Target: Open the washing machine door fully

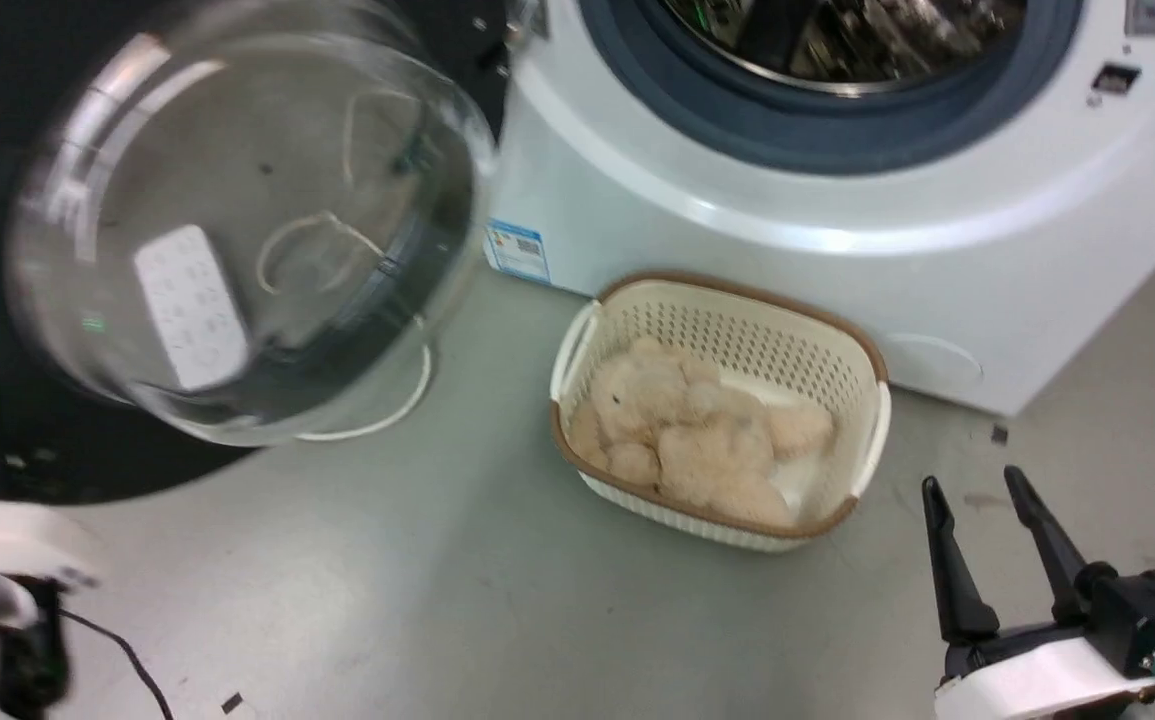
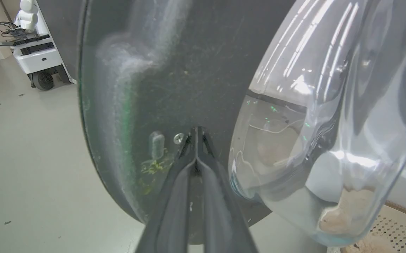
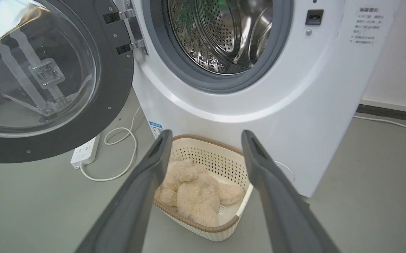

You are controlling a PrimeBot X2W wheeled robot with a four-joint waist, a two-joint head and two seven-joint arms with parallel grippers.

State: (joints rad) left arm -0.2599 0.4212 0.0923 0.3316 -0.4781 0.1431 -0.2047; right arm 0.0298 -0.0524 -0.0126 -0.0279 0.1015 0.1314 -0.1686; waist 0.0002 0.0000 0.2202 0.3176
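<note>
Glossy black disc, clear bulging glass bowl: washing machine door (image 3: 115, 88) is standing swung wide. Left gripper (image 2: 196, 133), pinched closed, is touching its dusty inner face; right gripper (image 1: 973, 480) is gaping wide.

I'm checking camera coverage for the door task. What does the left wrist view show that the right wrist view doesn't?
Left wrist view: the shut left gripper, its tips by a screw on the door's dark inner face, and a white wheeled machine far behind.
Right wrist view: the open right gripper, the steel drum, the hinge, a power strip.
Both: the door's glass bowl, the basket with a plush toy, the grey floor.
</note>
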